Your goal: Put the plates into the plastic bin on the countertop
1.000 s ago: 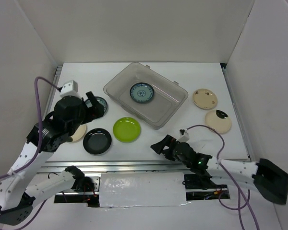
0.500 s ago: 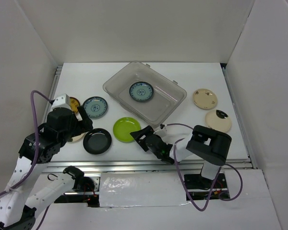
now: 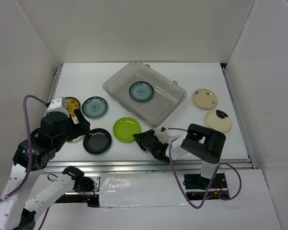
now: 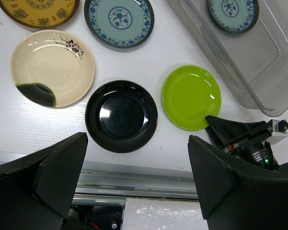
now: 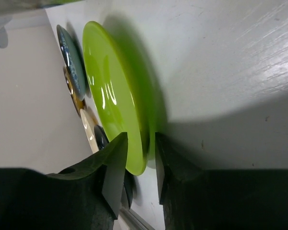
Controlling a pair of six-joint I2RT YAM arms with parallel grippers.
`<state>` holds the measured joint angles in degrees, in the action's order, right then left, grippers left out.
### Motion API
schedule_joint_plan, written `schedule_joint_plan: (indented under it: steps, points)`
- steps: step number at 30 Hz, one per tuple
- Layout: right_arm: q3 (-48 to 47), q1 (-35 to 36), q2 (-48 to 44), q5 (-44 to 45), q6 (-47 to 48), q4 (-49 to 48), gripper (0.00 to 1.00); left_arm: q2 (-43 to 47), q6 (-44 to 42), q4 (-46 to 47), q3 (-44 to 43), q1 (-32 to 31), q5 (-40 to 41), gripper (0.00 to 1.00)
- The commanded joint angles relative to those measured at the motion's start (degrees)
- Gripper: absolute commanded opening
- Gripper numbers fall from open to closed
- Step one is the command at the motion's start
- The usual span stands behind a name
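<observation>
Plates lie scattered on the flat white countertop [image 3: 206,76] in the top view, and some are partly hidden. The left arm covers most of a cream plate with a dark patch [image 3: 78,138] and clips the golden-brown patterned plate [image 3: 70,102]. In plain sight are a teal-patterned plate [image 3: 95,107], the black plate [image 3: 97,141], the lime green plate [image 3: 126,129], and at the far right a beige plate [image 3: 204,98] with another cream plate [image 3: 218,120] nearer. The clear greyish rectangular plastic bin [image 3: 175,98] sits askew mid-table and holds a second teal-patterned plate [image 3: 142,91]. The right gripper [image 3: 140,139] lies low at the lime green plate's near-right rim, and its opening is too small to judge from here. The left gripper [image 3: 79,124] hangs above the table's left side. In the left wrist view its two dark fingers [image 4: 62,172] stand spread wide with nothing between them, above the black plate. The top edge cuts off the golden-brown patterned plate and the plate in the bin. The right wrist view is turned sideways. The lime green plate lies flat, and its rim sits between the two fingers [image 5: 116,167], which are narrowly parted. A thin dark sliver shows on the table-side finger, so they are not pressed tight. Behind it, other plates are edge-on slivers, hard to tell apart.
</observation>
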<state>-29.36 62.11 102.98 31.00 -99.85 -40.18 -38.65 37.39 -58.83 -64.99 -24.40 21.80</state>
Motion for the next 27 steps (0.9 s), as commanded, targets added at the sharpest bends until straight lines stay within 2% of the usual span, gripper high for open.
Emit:
schedule_joint_plan:
  steps: [1,3,5,6,8,9,10,11,15,18,24,27]
  points:
    - [-0.8,0.5,2.6,2.6,-3.1,5.1,0.36,0.5,-1.9,-0.1,-1.4,0.4,-0.3,0.99]
    - [-0.5,0.6,3.2,2.3,-3.6,4.6,0.28,0.9,-1.9,-0.1,-0.9,0.4,-0.2,0.99]
    - [-0.5,0.6,3.5,2.3,-3.9,4.4,0.26,1.3,-2.0,-0.4,-0.8,0.4,0.1,0.99]
    - [-0.3,0.6,3.6,2.2,-4.3,4.2,0.18,1.4,-2.0,-0.4,-0.7,0.4,0.2,0.99]
    - [0.0,0.7,3.8,2.2,-4.6,3.4,0.15,1.7,-2.0,-0.6,-0.7,0.4,0.4,0.99]
    - [0.3,0.6,3.6,2.3,-4.9,3.1,0.08,1.8,-2.0,-0.8,-0.7,0.4,0.4,0.99]
    - [0.4,0.7,3.5,2.3,-5.2,3.4,0.07,1.9,-2.0,-0.8,-0.7,0.4,0.5,0.99]
    - [1.1,0.9,3.3,2.3,-5.3,3.2,0.00,2.0,-2.0,-1.1,-0.8,0.4,0.7,0.99]
    - [4.7,2.7,-1.9,2.7,-6.6,3.1,0.00,2.2,-1.8,-2.6,-1.9,0.4,1.8,0.99]
    - [6.4,5.9,-8.2,1.3,-6.2,7.1,0.00,2.8,-1.4,-3.9,-3.3,0.4,3.2,0.99]
    - [6.2,12.1,-21.8,-3.8,2.2,14.7,0.00,3.8,-0.9,-5.1,-5.1,0.4,3.9,0.99]
    - [5.3,15.0,-31.6,-1.0,5.7,18.5,0.00,3.7,-0.9,-5.3,-5.3,0.4,3.9,0.99]
